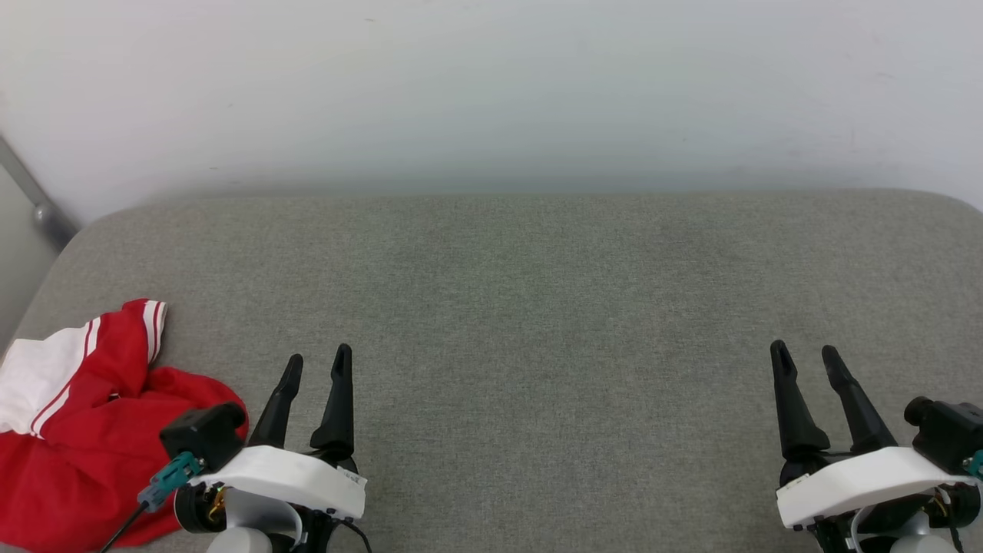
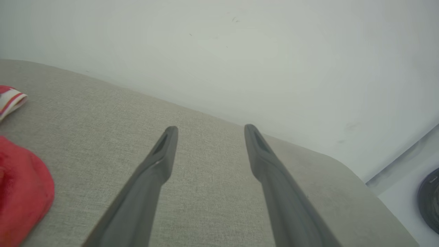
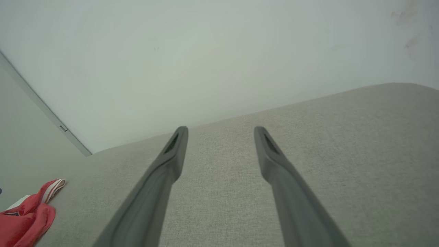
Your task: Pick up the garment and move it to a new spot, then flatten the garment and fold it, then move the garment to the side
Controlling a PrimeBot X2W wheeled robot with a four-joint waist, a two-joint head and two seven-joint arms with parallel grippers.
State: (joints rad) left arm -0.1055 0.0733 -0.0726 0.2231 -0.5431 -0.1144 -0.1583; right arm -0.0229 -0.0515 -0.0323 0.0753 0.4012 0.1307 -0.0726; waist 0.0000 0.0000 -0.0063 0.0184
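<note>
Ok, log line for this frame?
stage: pre-grasp | garment: crumpled, far left of grey surface | left gripper: open, empty, beside it | right gripper: open, empty

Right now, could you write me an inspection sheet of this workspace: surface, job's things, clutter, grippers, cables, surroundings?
Surface: grey woven-fabric top with rounded corners.
Job's things: crumpled red soft-fabric T-shirt with white sleeves and red-and-white striped bands, at the near left edge, not held.
Clutter: nothing seen.
Grippers: left gripper open, empty, right of the T-shirt; right gripper open, empty.
Cables: black cable with teal plug at the left wrist, above the T-shirt.
Surroundings: plain pale wall; grey metal bar at far left.
</note>
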